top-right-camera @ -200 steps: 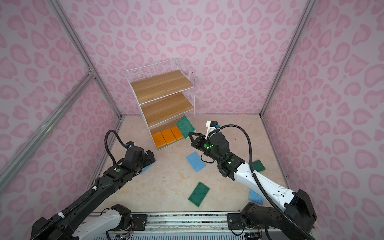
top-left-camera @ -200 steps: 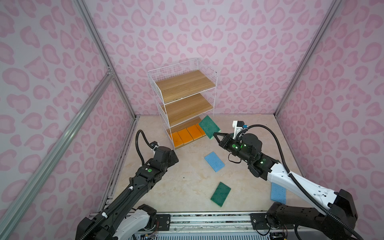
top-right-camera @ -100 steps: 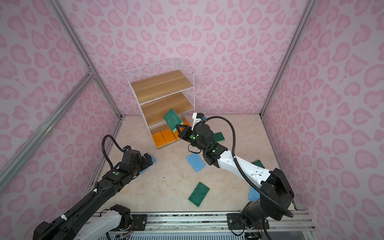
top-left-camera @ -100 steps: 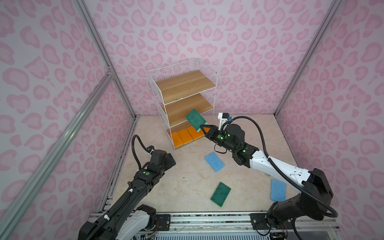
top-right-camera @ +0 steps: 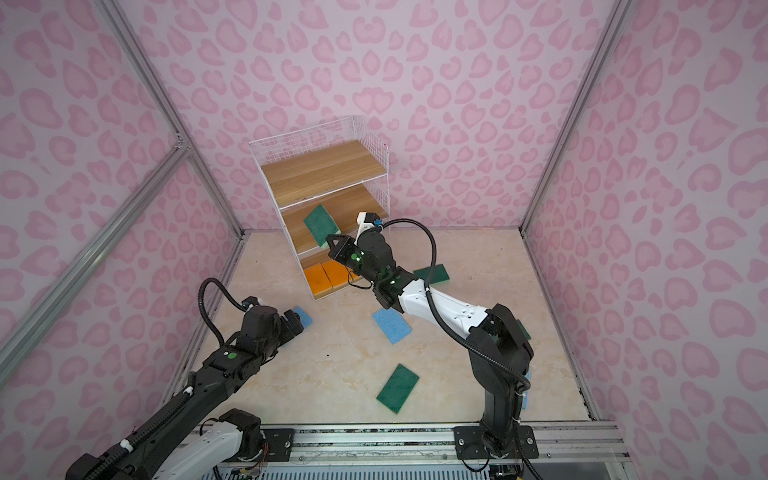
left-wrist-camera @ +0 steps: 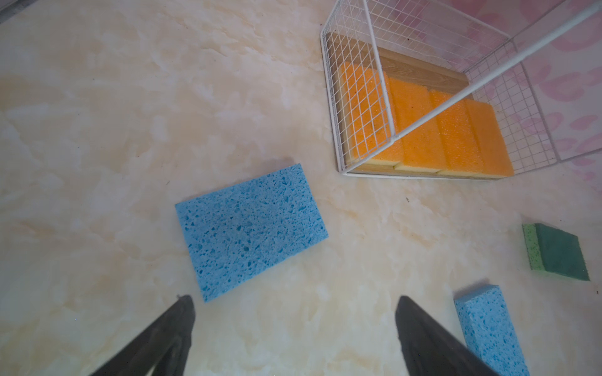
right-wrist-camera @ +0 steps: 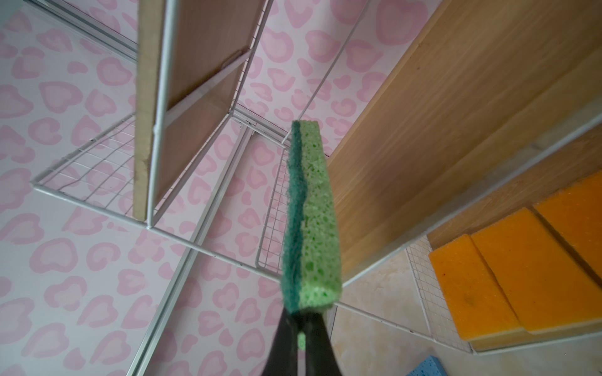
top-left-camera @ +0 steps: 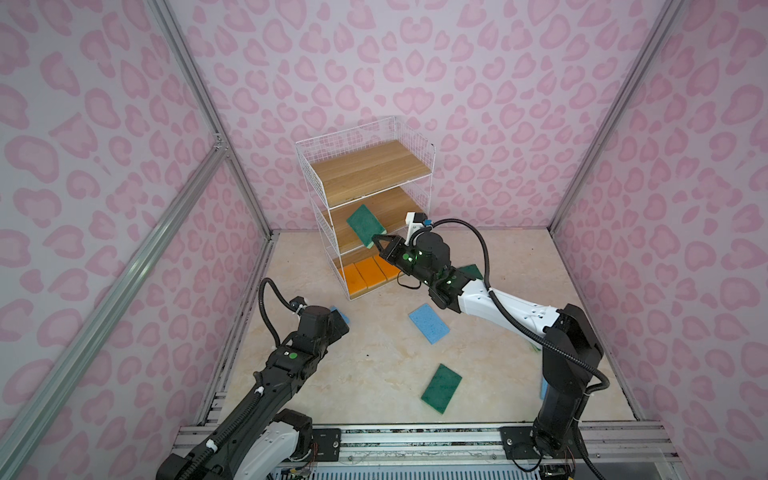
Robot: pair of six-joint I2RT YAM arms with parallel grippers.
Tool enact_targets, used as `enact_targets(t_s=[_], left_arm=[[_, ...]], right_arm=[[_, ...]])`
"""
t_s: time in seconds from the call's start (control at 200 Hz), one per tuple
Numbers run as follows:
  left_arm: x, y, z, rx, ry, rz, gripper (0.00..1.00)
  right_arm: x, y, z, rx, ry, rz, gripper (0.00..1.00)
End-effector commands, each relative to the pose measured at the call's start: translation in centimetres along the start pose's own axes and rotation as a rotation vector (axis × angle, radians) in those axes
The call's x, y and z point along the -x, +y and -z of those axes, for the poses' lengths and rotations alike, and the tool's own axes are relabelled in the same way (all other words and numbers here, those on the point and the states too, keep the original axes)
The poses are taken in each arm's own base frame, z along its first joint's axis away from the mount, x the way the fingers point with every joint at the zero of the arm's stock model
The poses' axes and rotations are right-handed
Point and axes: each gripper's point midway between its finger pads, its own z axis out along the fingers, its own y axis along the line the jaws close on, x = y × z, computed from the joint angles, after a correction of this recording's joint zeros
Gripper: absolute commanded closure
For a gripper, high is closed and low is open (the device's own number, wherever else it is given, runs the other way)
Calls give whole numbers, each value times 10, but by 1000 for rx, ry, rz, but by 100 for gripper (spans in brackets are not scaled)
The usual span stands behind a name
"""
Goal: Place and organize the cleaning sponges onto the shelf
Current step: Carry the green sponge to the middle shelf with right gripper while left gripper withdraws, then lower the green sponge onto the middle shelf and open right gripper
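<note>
the right tool (right-wrist-camera: 301, 328) pinches a green sponge (right-wrist-camera: 311, 211), tilted, at the middle wooden board of the white wire shelf (top-left-camera: 311, 178), frame centre. the left tool (left-wrist-camera: 293, 302), spread wide, hovers by a porous blue sponge (left-wrist-camera: 249, 228) on the marbled desk (left-wrist-camera: 130, 114).

Four orange sponges (left-wrist-camera: 420, 146), four green sponges (top-right-camera: 397, 388), three blue sponges (top-right-camera: 391, 326) — one shelf (top-right-camera: 320, 166).

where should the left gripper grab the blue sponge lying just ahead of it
Take the blue sponge across its shorter span, pads on the two long edges, coming straight down from above. It lies flat on the floor with bare floor all round, so only its thin sides offer a hold. The left gripper is open wide.
</note>
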Motion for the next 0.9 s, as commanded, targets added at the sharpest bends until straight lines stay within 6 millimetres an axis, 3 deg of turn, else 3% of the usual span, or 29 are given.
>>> enact_targets(t_s=[0.0, 0.395, 0.75, 0.895], left_arm=[[2, -1, -3, -9, -20, 14, 3], [1, 0, -4, -11, -24, 7, 3], [-1, 0, -5, -13, -17, 8, 3], [0, -1, -3, -17, -16, 11, 3]], right_arm=[[2, 5, -16, 14, -28, 2, 100], [-26, -8, -60, 11, 23, -35, 100], [-40, -12, -70, 15, 51, -44, 100], [-45, -12, -72, 17, 68, -39, 89]])
